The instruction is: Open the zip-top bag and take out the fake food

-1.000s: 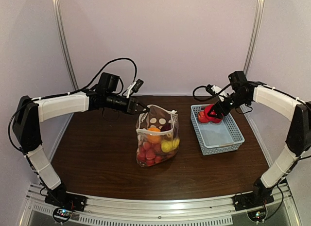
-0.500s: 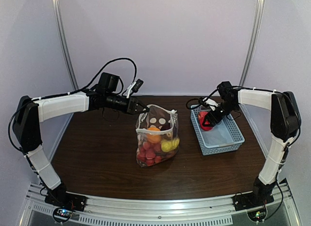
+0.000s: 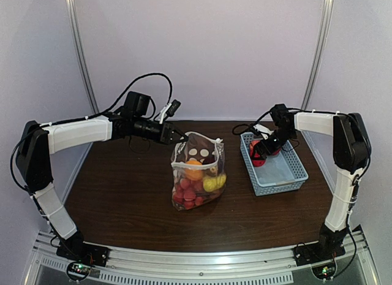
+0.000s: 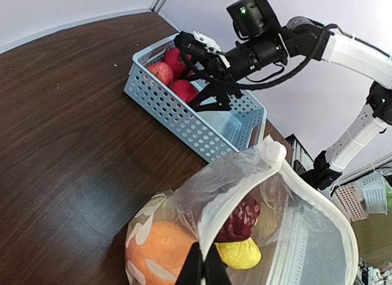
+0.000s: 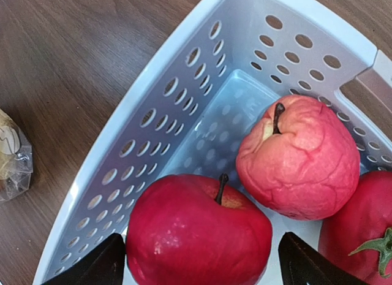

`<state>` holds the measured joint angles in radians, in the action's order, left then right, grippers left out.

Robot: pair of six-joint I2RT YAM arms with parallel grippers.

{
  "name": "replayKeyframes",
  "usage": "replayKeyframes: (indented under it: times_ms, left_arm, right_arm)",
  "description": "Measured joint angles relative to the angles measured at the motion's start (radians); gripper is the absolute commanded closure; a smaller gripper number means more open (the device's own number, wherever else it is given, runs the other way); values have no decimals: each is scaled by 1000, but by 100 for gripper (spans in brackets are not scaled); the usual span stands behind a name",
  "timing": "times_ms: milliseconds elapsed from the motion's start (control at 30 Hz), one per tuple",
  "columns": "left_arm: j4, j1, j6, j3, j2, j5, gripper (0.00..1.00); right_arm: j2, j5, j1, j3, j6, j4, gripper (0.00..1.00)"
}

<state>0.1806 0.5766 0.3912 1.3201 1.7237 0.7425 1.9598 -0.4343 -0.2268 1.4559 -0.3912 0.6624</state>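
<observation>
The zip-top bag (image 3: 199,171) stands open at mid table, holding orange (image 3: 194,170), yellow (image 3: 211,184) and red (image 3: 187,193) fake food. My left gripper (image 3: 182,138) is shut on the bag's white zip rim (image 4: 245,181), holding it up. The left wrist view shows an orange fruit (image 4: 159,248), a dark purple one (image 4: 245,217) and a yellow one (image 4: 242,253) inside. My right gripper (image 3: 260,151) is open, low in the light-blue basket (image 3: 282,174). Its fingers stand either side of a red apple (image 5: 196,236), with a gap at the right finger (image 5: 306,263).
In the basket's far corner (image 5: 159,113) a wrinkled pink apple (image 5: 300,156) and a red fruit with a green stem (image 5: 361,230) lie beside the red apple. The basket stands on the right of the brown table (image 3: 122,193). Walls enclose the back and sides.
My right gripper has moved left and down into the basket's far left corner with the red fruit. The left gripper and the bag have not moved.
</observation>
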Motion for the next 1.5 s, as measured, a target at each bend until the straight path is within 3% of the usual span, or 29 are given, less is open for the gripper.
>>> replayKeyframes:
  times_ms: [267,467,700,867,1133,1500]
  left_arm:
    - [0,0,0,0,0,0,100]
    - [0,0,0,0,0,0,100]
    - [0,3,-6,0,0,11,100]
    - [0,22,-16,0,0,28,100]
    - [0,54,-23,0,0,43,100]
    - [-1,56,-23,0,0,42,100]
  right_arm:
    - [-36,18,0,8,-8,54,11]
    - [-171,17,-26,132,-40,138,15]
    - [-313,42,-283,255,-92,142,29]
    - [-292,46,-466,311,-142,185,36]
    - [-208,139,-625,359,-231,251,42]
    - [-130,261,-664,357,-283,301,46]
